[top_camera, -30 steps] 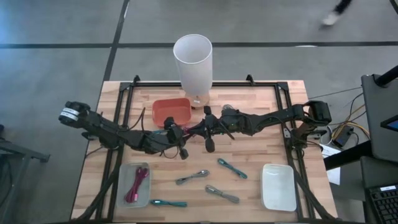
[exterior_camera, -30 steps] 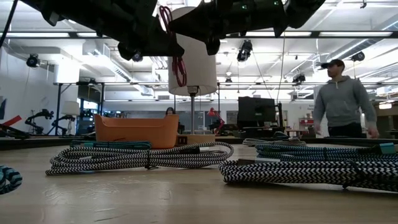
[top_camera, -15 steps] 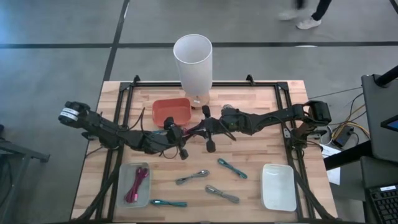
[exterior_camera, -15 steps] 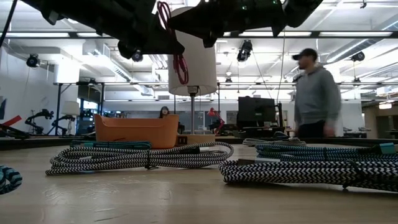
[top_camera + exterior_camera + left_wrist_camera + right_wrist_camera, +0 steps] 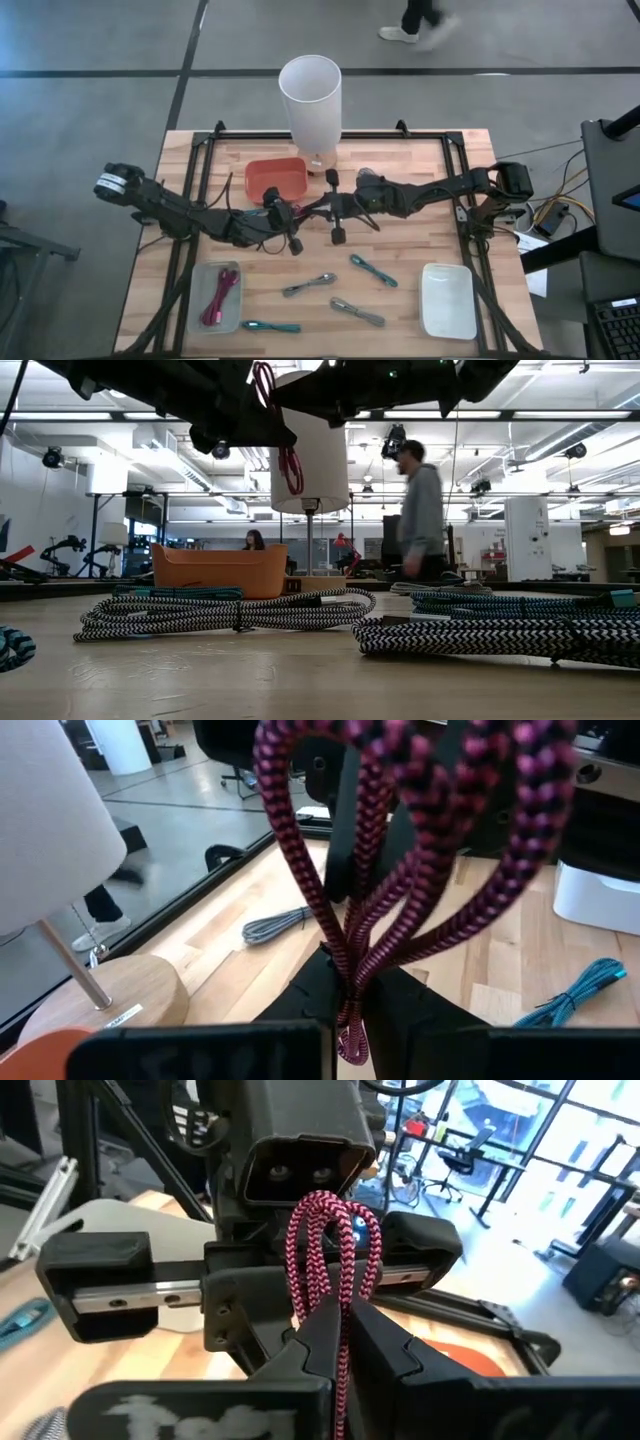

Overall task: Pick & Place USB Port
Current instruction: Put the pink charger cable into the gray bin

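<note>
A coiled pink-and-black braided USB cable (image 5: 304,211) hangs in the air over the table's middle, between my two grippers. My left gripper (image 5: 296,214) reaches in from the table's left and is shut on it. My right gripper (image 5: 314,208) reaches in from the right, facing the left one, and is also shut on it. In the low view one loop (image 5: 288,465) hangs below the grippers and another (image 5: 262,380) sticks up. The left wrist view shows the loops (image 5: 400,840) fanning out past the fingers. My left gripper pinches several strands of the cable's bundle (image 5: 350,1010) between its two fingers, where the loops gather. It comes in about level from the table's left. The cable is lifted clear of the table. My right gripper pinches the strands of the same bundle (image 5: 338,1330) between its two fingers, about level from the table's right. The loops (image 5: 330,1230) stand up above its fingers, clear of the table.
An orange bin (image 5: 276,177) and a tall white cylinder on a stand (image 5: 311,100) are at the far side. A grey tray (image 5: 205,318) holds a pink cable at near left; a white tray (image 5: 447,300) is near right. Several bundled cables (image 5: 308,284) lie near.
My right gripper has rolled a little about the line it points along, the cable still in its fingers; both arms stay in place. A person walks past behind the table.
</note>
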